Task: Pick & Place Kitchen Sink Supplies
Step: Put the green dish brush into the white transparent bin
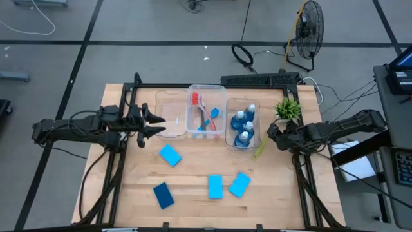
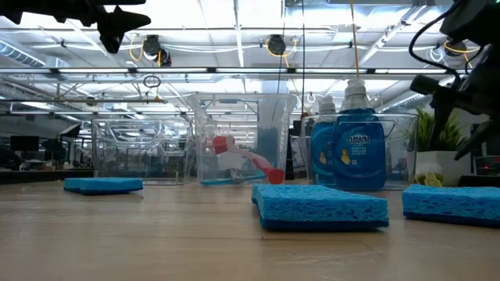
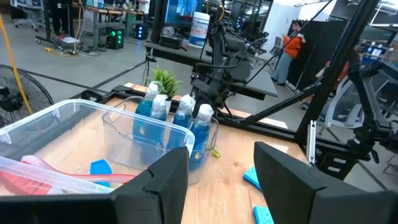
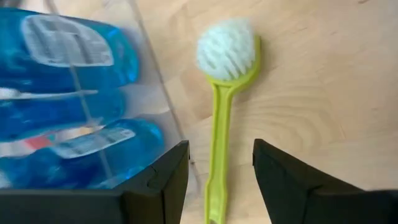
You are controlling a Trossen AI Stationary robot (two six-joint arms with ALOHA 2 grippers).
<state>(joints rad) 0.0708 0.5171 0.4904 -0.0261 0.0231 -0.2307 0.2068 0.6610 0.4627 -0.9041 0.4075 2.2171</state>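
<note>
A yellow-green brush [image 4: 217,124] lies flat on the table beside the right clear bin [image 1: 243,131], its white bristle head [image 4: 227,53] by my right gripper. My right gripper [image 4: 219,149] hangs open above the handle, a finger on either side, touching nothing; it also shows in the high view [image 1: 273,135]. Several blue bottles [image 1: 244,125] stand in that bin. Red and blue brushes [image 1: 203,116] lie in the middle bin. Several blue sponges [image 1: 215,187], one darker [image 1: 163,195], lie on the wood. My left gripper [image 1: 154,122] waits open and level over the left bin.
Three clear bins stand in a row at the table's far side; the left one [image 1: 170,116] holds nothing that I can see. A small green plant [image 1: 288,108] stands behind my right gripper. Black frame rails [image 1: 257,80] run along the far edge. A person stands beyond the table [image 3: 292,43].
</note>
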